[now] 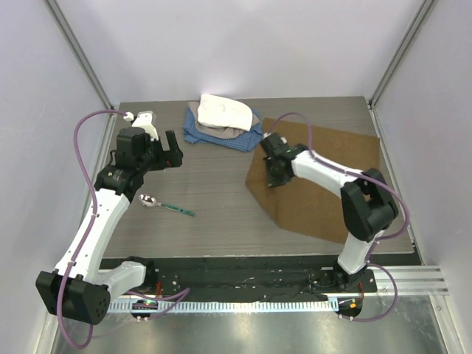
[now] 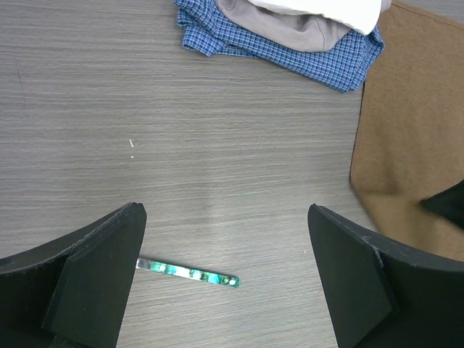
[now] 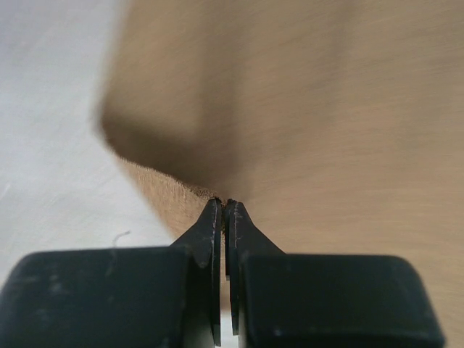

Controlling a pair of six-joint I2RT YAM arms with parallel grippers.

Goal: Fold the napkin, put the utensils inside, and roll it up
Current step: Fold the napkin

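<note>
From above, you see the napkin [image 1: 324, 184] spread on the right side of the table [image 1: 221, 184], its front left corner lifted. Your right gripper [image 1: 274, 174] sits at its left edge, jaws together. Your left gripper [image 1: 171, 150] hangs over the left half of the table with its jaws spread wide and nothing between them. The spoon [image 1: 165, 205] lies on the bare table just in front of that arm, well apart from the napkin, with its bowl to the left and its green handle pointing right. At the back lies a pile of cloths: a white cloth [image 1: 225, 110] on a grey one, on a blue checked cloth [image 1: 221, 136].

In your left wrist view, the two fingers [image 2: 94, 279] stand far apart. The spoon's handle [image 2: 190, 274] lies on the table between them, untouched. The napkin [image 2: 413, 123] is at the right edge, and the blue cloth [image 2: 290, 51] is at the top.

In your right wrist view, the fingertips [image 3: 214, 217] are pressed together, pinching the napkin's [image 3: 326, 109] edge, which is raised and blurred just beyond them.
</note>
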